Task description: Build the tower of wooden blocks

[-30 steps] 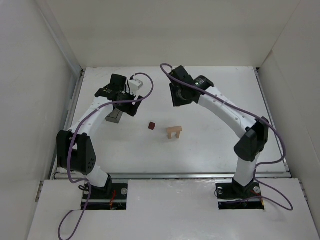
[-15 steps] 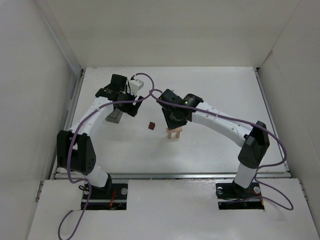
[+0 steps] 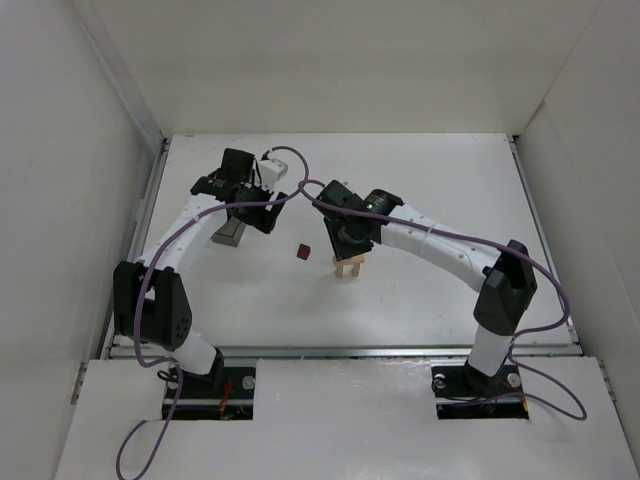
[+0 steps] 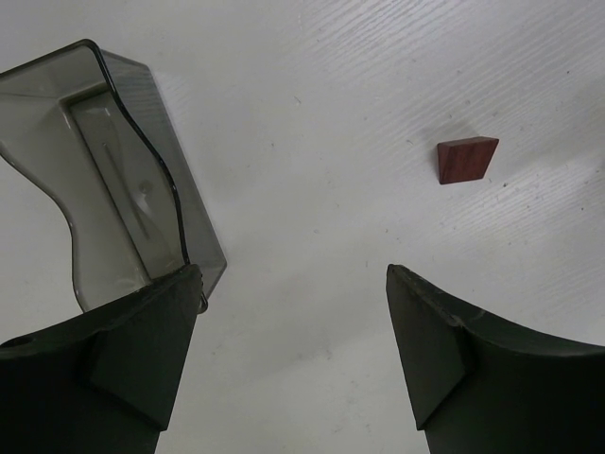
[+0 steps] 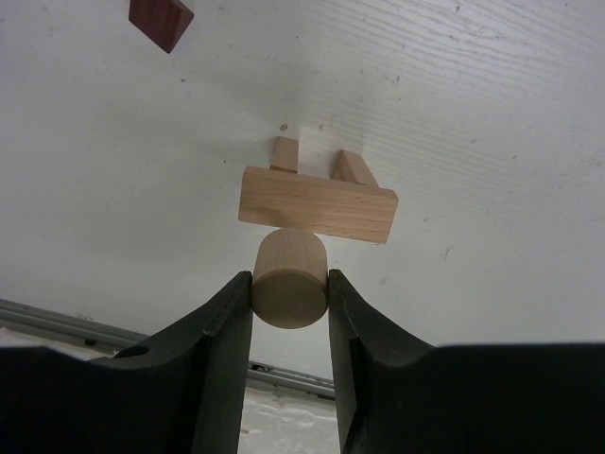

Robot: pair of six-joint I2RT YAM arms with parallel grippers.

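Observation:
The wood block tower stands mid-table as a small arch: a pale flat plank lies across two short pale uprights. My right gripper is shut on a pale wood cylinder, held directly over the plank; whether the two touch cannot be told. In the top view the right gripper hides the arch's top. A dark red-brown cube lies loose on the table left of the arch, seen also as the cube and cube. My left gripper hangs open over bare table.
A grey rectangular tray lies under the left arm; in the left wrist view the tray sits just beyond the left fingertip. White walls enclose the table on three sides. A metal rail runs along the near edge.
The right arm has swung down and to the left, bringing the cylinder from the back of the table to just above the arch. The left arm has not moved.

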